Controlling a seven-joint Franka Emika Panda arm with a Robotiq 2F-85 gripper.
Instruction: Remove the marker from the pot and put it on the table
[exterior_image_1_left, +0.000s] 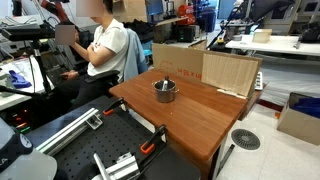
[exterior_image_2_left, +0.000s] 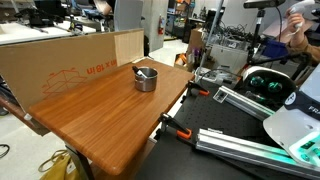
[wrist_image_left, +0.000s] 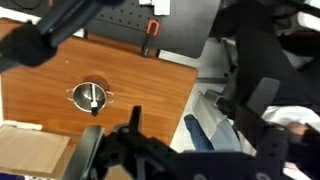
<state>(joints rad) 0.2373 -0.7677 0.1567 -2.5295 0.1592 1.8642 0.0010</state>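
The small shiny steel pot (exterior_image_1_left: 164, 91) (exterior_image_2_left: 146, 78) stands on the reddish-brown wooden table (exterior_image_1_left: 200, 112) (exterior_image_2_left: 95, 112), toward its far side near the cardboard. The marker (exterior_image_1_left: 163, 84) (exterior_image_2_left: 143, 72) lies inside the pot, leaning on the rim. In the wrist view the pot (wrist_image_left: 92, 96) is seen from above with the marker (wrist_image_left: 94, 98) across it, on the table (wrist_image_left: 40, 85). My gripper (wrist_image_left: 198, 115) hangs high above the table's edge, well to the side of the pot. Its dark fingers are spread apart with nothing between them.
A cardboard panel (exterior_image_1_left: 230, 70) (exterior_image_2_left: 60, 60) stands along the table's far edge. A black metal bench with orange clamps (exterior_image_1_left: 120, 150) (exterior_image_2_left: 230, 140) adjoins the table. A seated person (exterior_image_1_left: 105, 45) is behind it. A round vent grille is set in the floor.
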